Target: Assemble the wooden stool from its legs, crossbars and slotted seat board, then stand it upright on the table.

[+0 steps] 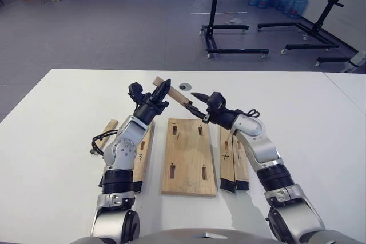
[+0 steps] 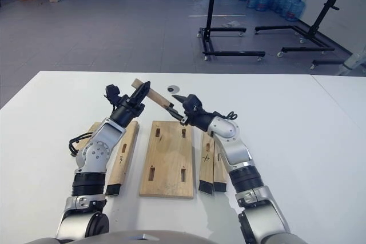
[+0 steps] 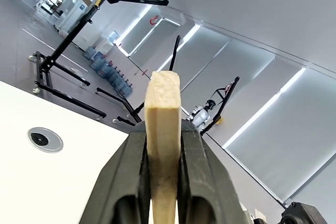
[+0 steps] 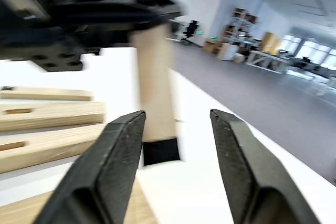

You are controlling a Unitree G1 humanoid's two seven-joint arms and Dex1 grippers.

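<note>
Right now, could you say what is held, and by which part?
Left gripper clamps the black-tipped wooden crossbar near its plain end; right gripper holds nothing.

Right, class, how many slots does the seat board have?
4 in the board: far-left slot, far-right slot, near-left slot, near-right slot. None looks hidden.

One slotted seat board (image 1: 189, 158), four black-tipped legs (image 1: 226, 155) and two short crossbars (image 1: 107, 128) were counted in all.
</note>
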